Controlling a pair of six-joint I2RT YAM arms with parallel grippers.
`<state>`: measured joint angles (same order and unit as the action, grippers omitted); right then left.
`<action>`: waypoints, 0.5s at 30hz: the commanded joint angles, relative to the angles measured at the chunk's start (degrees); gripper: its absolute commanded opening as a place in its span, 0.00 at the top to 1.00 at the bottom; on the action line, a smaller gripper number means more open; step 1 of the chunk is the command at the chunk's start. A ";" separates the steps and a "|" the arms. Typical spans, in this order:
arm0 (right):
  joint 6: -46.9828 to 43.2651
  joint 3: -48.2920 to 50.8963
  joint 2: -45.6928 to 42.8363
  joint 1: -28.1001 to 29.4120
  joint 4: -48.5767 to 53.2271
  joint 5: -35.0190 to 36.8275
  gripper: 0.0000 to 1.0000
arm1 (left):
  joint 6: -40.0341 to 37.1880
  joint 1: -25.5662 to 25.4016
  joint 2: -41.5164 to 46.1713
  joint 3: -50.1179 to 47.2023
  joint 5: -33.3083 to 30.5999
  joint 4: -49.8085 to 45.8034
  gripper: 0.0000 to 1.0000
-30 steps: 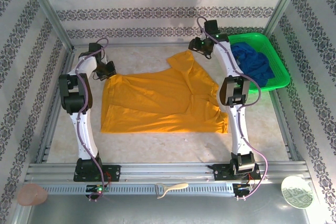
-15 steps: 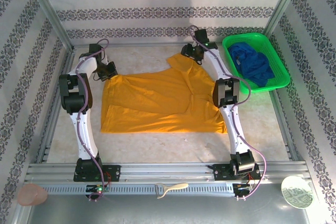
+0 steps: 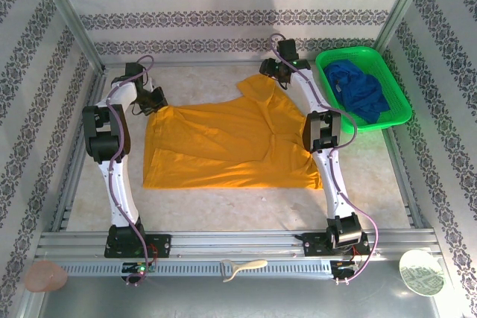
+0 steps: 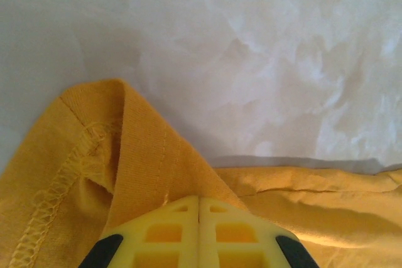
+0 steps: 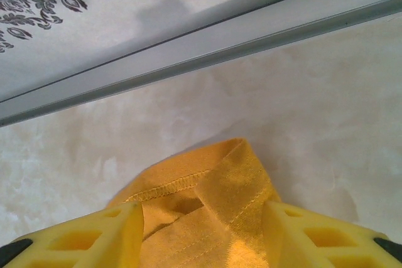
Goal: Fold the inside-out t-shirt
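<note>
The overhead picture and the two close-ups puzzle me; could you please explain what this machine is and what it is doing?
These are two white robot arms bolted at the near edge of a pale table, each ending in a two-finger gripper. The wide picture comes from a fixed camera above and behind them; the close-ups come from a camera on each wrist. A mustard-yellow cotton t-shirt lies spread on the table. The left gripper is shut on one corner; the right gripper stands open astride a sleeve end. A green plastic basket on the right holds a deep-blue cloth.
</note>
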<state>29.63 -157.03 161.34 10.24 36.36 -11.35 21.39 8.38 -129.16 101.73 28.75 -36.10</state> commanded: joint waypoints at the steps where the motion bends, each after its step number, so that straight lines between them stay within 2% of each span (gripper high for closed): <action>1: -0.42 -0.68 0.69 -0.22 -0.46 0.77 0.46 | 0.50 0.76 2.87 -0.99 1.27 1.54 1.00; 11: 5.96 -1.84 4.26 -1.79 -1.45 -5.19 0.46 | 1.87 0.85 3.76 -1.19 2.95 2.51 1.00; 13: 7.16 -2.29 5.02 -2.11 -1.68 -6.82 0.50 | 2.23 0.85 3.98 -1.19 3.46 2.85 1.00; 15: 7.72 -2.49 5.45 -2.24 -1.74 -7.44 0.60 | 2.53 0.85 4.19 -1.19 3.55 3.05 1.00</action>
<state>34.96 -157.75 164.66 8.60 34.89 -16.14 22.57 8.38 -127.98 101.10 30.89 -34.72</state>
